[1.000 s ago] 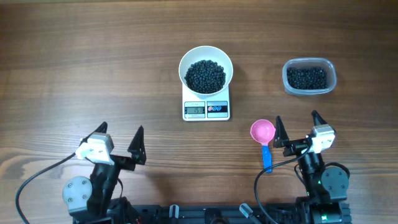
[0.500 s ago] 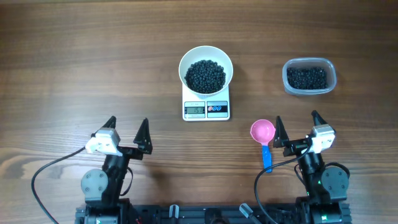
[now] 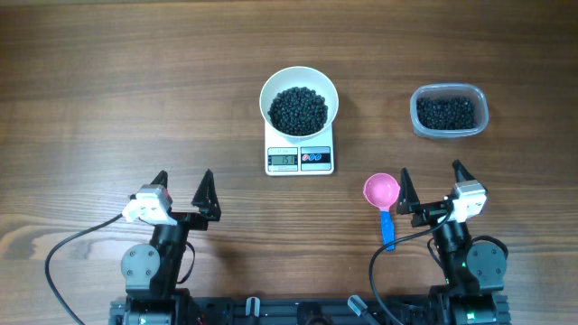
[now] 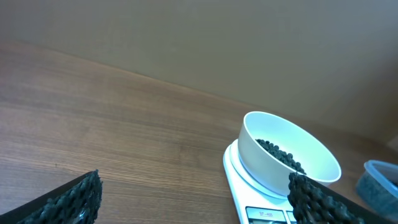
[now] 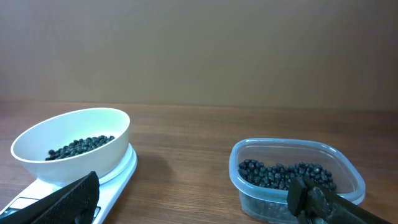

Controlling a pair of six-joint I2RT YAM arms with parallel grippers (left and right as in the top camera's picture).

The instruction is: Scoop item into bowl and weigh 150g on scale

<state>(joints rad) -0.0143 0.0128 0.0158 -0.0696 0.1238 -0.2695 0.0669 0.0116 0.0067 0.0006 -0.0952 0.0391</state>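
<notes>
On your overhead view, the digits on the scale (image 3: 300,168) are too small to read. On your left wrist view, picture edges crop the scale and clear tub (image 4: 379,186); the bowl (image 4: 264,165) covers much of the scale's top.

**Brown wooden table against a plain wall**

The table (image 3: 108,90) is dark brown wood, its grain running left to right, and it fills the overhead view from edge to edge. A paler patch of grain lies at its near left corner. Beyond the far edge stands a plain, matte beige-grey wall (image 5: 199,50). The light is soft and even, casting faint shadows on the wood.
</notes>
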